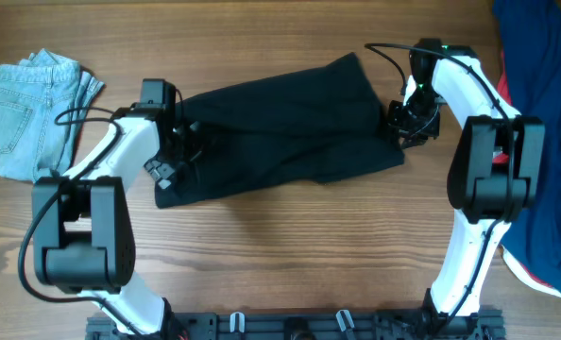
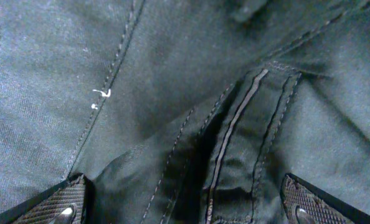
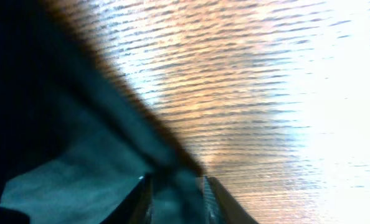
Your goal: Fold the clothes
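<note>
Black garment (image 2: 172,93) fills the left wrist view, its stitched seam (image 2: 235,130) running from 1 o'clock down to 6 o'clock right under the lens. The left gripper (image 2: 185,208) stands wide open above it: its two textured pads (image 2: 54,205) sit in the lower corners at 8 and 4 o'clock, well apart, with only flat cloth between them and nothing clamped.

From overhead, this garment lies spread across the middle of the wooden table (image 1: 262,246), long axis from 8 o'clock to 2 o'clock. The left gripper is over its 9 o'clock end. The right gripper (image 1: 408,123) is at its 3 o'clock edge, near the lower corner.

The right wrist view shows that claw's fingers (image 3: 219,199) drawn close together at 6 o'clock, with the dark cloth's edge filling the narrow gap between them, but it is not pinching the garment's hem. Bare wood lies from 12 to 4 o'clock beside it.

At 9 to 10 o'clock on the table lies a light-blue denim garment (image 1: 25,113), crumpled, apart from the black one. At 3 o'clock a navy-and-red garment (image 1: 545,142) drapes along the table's edge, partly behind the right arm.
</note>
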Controlling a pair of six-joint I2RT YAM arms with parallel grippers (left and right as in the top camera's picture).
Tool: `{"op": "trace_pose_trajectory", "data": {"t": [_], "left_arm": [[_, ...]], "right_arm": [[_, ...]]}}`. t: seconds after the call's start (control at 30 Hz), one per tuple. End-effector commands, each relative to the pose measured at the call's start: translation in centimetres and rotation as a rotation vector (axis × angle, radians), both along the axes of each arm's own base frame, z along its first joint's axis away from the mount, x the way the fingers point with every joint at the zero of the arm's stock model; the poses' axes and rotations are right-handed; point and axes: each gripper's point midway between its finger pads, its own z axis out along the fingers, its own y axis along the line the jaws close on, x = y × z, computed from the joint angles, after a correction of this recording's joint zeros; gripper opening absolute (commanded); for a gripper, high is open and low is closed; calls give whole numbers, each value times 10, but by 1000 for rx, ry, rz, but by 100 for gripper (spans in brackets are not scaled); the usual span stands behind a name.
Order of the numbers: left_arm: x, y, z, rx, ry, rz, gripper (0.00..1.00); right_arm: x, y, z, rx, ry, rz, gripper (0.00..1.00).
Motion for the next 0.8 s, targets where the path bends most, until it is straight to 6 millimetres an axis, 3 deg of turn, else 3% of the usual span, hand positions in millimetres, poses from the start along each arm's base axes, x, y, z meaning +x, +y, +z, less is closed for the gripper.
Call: {"op": "trace_pose_trajectory", "data": {"t": [0.0,0.07,0.17,0.27,0.53,0.6,0.7,0.77], "left_arm": [[-3,29,-10,102,-28,21,100],[14,28,0,97,-112,25,100],[24,23,3,67,-154,22,100],[24,23,4,67,-157,22,100],[24,23,3,67,-153,22,100],[24,23,3,67,-153,22,100],[24,23,3,67,-153,22,100],[23,23,3,67,-152,22,100]], "right_arm": [[11,-2,36,1,-118,59,45],[14,13,37,100,-142,144,45],[14,56,49,350,-216,349,45],[14,69,49,363,-235,436,52],[29,89,30,316,-321,516,51],[30,87,29,301,-314,479,42],[28,93,36,338,-310,471,4],[42,92,51,349,-361,431,4]]}}
